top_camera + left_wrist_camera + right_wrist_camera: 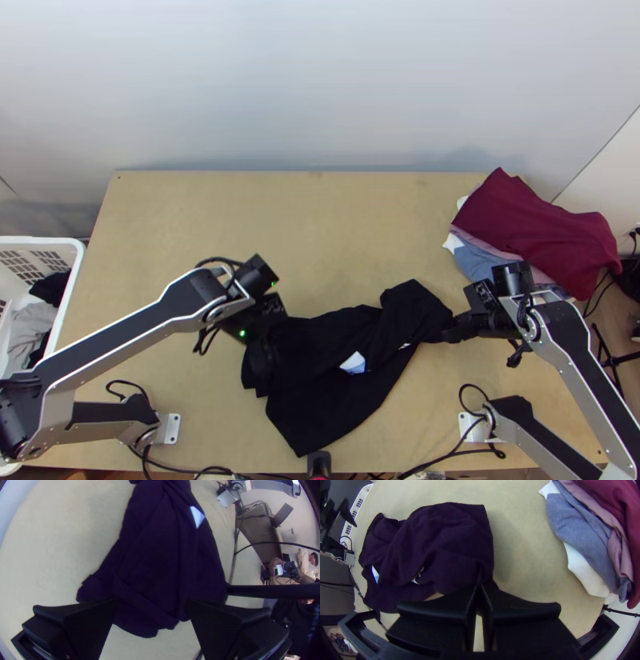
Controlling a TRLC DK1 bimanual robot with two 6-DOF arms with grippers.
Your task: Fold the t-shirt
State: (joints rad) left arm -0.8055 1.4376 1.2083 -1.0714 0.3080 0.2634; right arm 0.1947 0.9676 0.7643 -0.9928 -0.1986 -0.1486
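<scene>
At the right end of the black t-shirt (320,408), cloth is pinched between the closed fingers of the right gripper (450,332). Over the left end, the left gripper (261,360) is spread wide, with nothing clamped; whether the cloth is touched cannot be told. The shirt is bunched lengthwise between the arms, and a pale patch (353,362) is exposed on it. Its nearest corner is set close to the near edge of the light wooden table (240,208); toward the far edge, a broad stretch of wood is left open. The far right corner is covered by piled clothes, topped by maroon cloth (528,224). Beside the left edge, clothes are held in a white basket (70,300).
</scene>
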